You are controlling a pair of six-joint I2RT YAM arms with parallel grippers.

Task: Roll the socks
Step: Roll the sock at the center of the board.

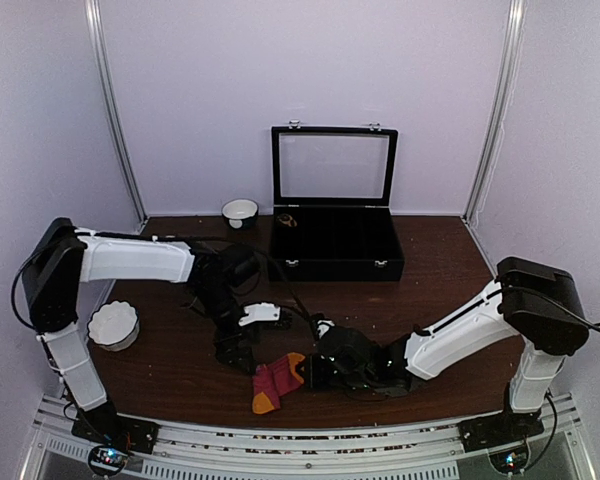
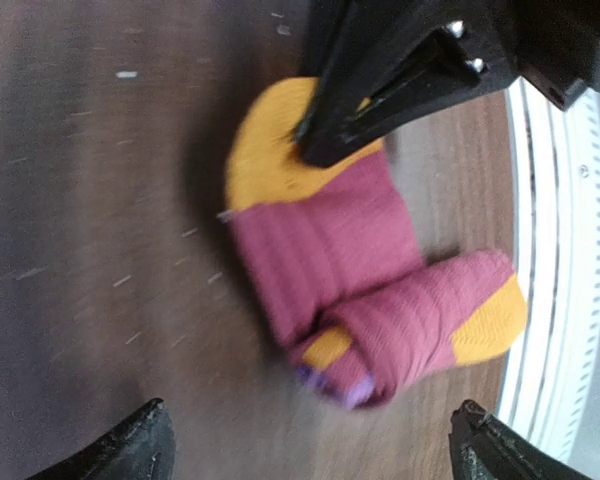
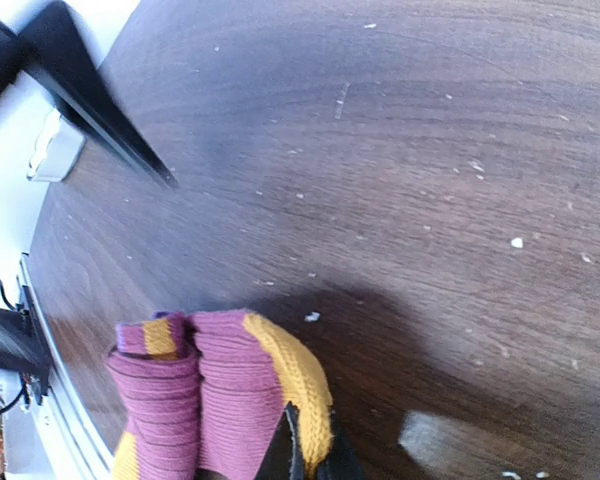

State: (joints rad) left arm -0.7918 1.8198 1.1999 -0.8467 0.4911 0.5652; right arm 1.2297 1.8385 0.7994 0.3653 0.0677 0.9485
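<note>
Low at centre of the top view, hold the right gripper (image 1: 312,372) clamped on the orange toe (image 3: 292,385) of the half-rolled magenta sock (image 1: 277,380), left gripper (image 1: 235,352) spread wide beside it, and roll snugly.

Ribbed knit cloth socks (image 2: 325,260) lie on a smooth, faintly glossy wood-grain table (image 3: 430,150).

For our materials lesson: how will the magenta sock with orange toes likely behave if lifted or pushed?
Probably floppy: the magenta sock is soft ribbed knit, bent over itself. Its loose roll would likely unwind, since nothing visibly secures it. Pushed, it should drag and bunch rather than slide.
</note>
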